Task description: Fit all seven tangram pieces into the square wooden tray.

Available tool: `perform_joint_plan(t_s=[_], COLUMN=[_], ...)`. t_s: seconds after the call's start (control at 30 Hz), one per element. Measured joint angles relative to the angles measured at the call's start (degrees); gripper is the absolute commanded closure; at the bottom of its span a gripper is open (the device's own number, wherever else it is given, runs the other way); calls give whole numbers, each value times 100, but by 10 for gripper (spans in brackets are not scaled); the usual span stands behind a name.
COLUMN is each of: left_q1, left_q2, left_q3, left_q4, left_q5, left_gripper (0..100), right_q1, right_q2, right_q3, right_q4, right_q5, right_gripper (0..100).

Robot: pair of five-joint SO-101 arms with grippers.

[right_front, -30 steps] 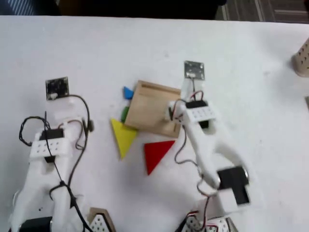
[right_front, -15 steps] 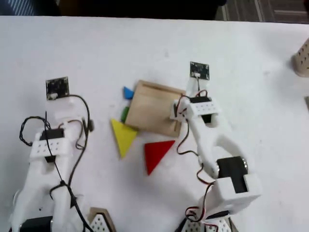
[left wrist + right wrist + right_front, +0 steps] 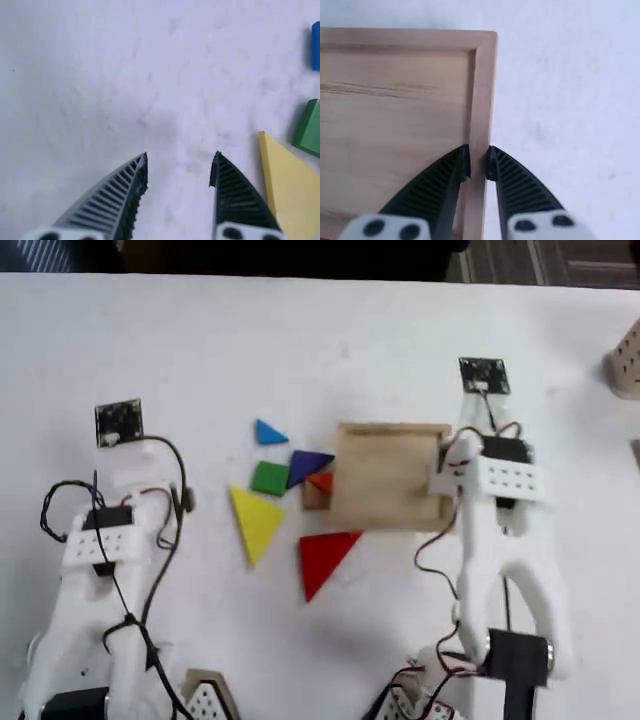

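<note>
Wooden tray (image 3: 385,475) lies flat on the white tabletop (image 3: 300,330), a little right of the middle, its sides square to the tabletop's edges. The right gripper (image 3: 477,162) sits at the tray's right-hand side. One of the fingers (image 3: 447,175) is inside the tray and the other is outside, and they are pinched together on the raised rim (image 3: 482,90) between them. In the right wrist view the rim runs straight away from the fingertips to a corner, and the tray's floor beside it is bare wood.

The loose pieces lie to the tray's left. A purple triangle (image 3: 308,464) and a small orange piece (image 3: 321,481) are right against its left edge. A green square (image 3: 270,477) is just beside the purple one, and a small blue triangle (image 3: 268,432) lies beyond it. A yellow triangle (image 3: 255,522) and a red triangle (image 3: 325,555) lie nearer the arms, the red one just off the tray's near left corner.

The left gripper (image 3: 180,165) hangs over bare tabletop well apart from the tray. Its fingers are spread with nothing between them, and the yellow triangle is close beside one fingertip.
</note>
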Motion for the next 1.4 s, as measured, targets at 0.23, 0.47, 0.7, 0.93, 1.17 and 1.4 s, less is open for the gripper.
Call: perform_joint_plan(t_s=[0.23,0.47,0.7,0.93,1.17,1.4], left_q1=[0,0,0,0,0,0], left_q2=[0,0,0,0,0,0], left_q3=[0,0,0,0,0,0], left_q4=[0,0,0,0,0,0], left_q5=[0,0,0,0,0,0], left_gripper=[786,786,786,786,786,786], right_q1=[870,1125,1029,325,-730,-1925], right_q2=[-132,308,1002,1002,1002,1002], right_q3=[9,202,519,835,905,905], right_q4=[79,-712,-1160,-1160,-1160,-1064], right_q5=[1741,1978,1670,888,-484,-1310], right_gripper=[981,981,981,981,981,981])
